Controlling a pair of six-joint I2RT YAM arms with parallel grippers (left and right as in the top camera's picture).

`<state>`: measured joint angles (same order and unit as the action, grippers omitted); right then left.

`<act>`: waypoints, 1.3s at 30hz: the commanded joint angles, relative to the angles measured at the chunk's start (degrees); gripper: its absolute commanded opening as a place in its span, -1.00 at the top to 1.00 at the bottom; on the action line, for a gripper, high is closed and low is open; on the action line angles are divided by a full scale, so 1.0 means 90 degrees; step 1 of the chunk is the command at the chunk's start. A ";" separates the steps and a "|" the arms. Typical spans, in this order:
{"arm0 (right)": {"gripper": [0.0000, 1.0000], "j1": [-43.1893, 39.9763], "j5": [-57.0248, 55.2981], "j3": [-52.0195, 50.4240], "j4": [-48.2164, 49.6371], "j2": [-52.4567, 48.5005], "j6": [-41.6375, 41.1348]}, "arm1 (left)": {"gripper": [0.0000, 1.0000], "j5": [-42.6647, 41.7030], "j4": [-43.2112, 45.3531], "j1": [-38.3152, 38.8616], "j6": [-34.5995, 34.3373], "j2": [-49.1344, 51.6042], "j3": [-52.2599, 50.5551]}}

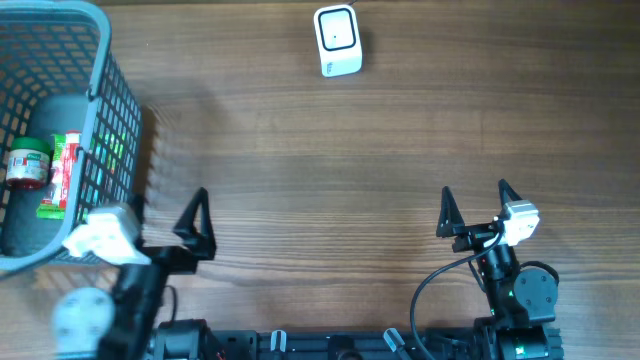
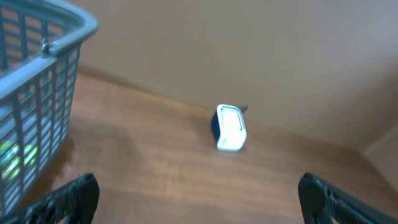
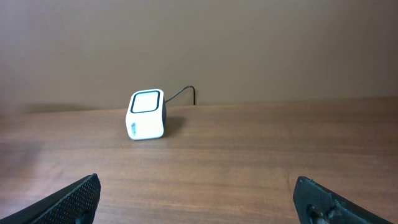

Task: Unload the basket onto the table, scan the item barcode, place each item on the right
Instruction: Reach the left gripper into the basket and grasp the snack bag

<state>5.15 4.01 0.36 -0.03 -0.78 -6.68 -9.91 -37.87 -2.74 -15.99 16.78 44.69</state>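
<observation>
Wood-grain brown table (image 1: 330,150) fills the overhead view, and both arms sit at its near edge. The left gripper (image 1: 170,205) is at the near left with its jaws spread wide apart; in its own wrist view (image 2: 202,202) only the dark fingertips (image 2: 74,199) show at the bottom corners, with bare wood between them. The right gripper (image 1: 475,190) is at the near right, its jaws equally wide and clamped on nothing; its wrist view (image 3: 199,202) likewise shows two black fingertips (image 3: 68,202) low in the corners over bare table.

Just left of the left gripper stands a blue-grey plastic basket (image 1: 100,60) with lattice walls; it runs from the near left to the far left corner, partly out of frame, and its rim (image 2: 56,46) rises at the left of the left wrist view. The items are inside it, in its near half: a small jar (image 1: 28,163) with a green lid and a red label, apparently on its side; just right of it lies a red and green packet (image 1: 62,175). No barcode can be made out on either.

Farther off, at the far middle of the table, stands the white scanner (image 1: 337,40), well apart from the basket and from both grippers; its dark window (image 3: 147,101) tilts upward and toward the near side; a thin dark cable (image 3: 186,93) leaves from behind it. It shows a little right of centre in the left wrist view (image 2: 230,127); a plain beige wall (image 3: 261,43) stands behind the far edge.
</observation>
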 commanded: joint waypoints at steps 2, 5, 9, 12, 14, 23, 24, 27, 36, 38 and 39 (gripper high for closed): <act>-0.99 -0.0034 -0.0012 -0.0007 0.0015 0.0039 -0.0100 | -1.00 -0.0228 -0.1834 -0.0012 -0.0080 0.2047 0.3072; -0.99 -0.0034 -0.0012 -0.0007 0.0015 0.0039 -0.0102 | -1.00 -0.0228 -0.3524 -0.0012 0.0347 0.3638 0.5178; -1.00 -0.0034 -0.0012 -0.0007 0.0015 0.0039 -0.0102 | -1.00 -0.0180 -0.4925 -0.0012 0.0957 0.5311 0.7206; -0.99 -0.0034 -0.0012 -0.0007 0.0015 0.0039 -0.0102 | -1.00 -0.0153 -0.5098 -0.0012 0.1020 0.6181 0.8017; -1.00 -0.0034 -0.0012 -0.0007 0.0015 0.0039 -0.0104 | -1.00 -0.0095 -0.5085 -0.0012 0.1025 0.6523 0.8170; -0.99 -0.0034 -0.0012 -0.0007 0.0015 0.0039 -0.0102 | -1.00 0.2946 -0.4699 -0.0442 0.1066 0.7538 0.8167; -1.00 -0.0034 -0.0012 -0.0007 0.0015 0.0039 -0.0102 | -1.00 0.2946 -0.4697 -0.0707 0.1066 0.7628 0.8167; -1.00 -0.0034 -0.0012 -0.0007 0.0015 0.0039 -0.0102 | -1.00 0.2946 -0.4697 -0.1367 0.1093 0.7781 0.8167; -0.99 -0.0034 -0.0012 -0.0007 0.0015 0.0039 -0.0102 | -1.00 0.2606 -0.4677 -0.3101 0.1396 0.8274 0.8102; -0.99 -0.0034 -0.0012 -0.0007 0.0015 0.0039 -0.0102 | -1.00 0.2557 -0.4646 -0.3247 0.1477 0.8444 0.8026; -0.99 -0.0034 -0.0012 -0.0007 0.0015 0.0039 -0.0102 | -1.00 0.2560 -0.4626 -0.3291 0.1603 0.8536 0.7985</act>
<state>5.15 4.01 0.36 -0.03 -0.78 -6.70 14.72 -80.14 -30.68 -4.73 90.76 116.97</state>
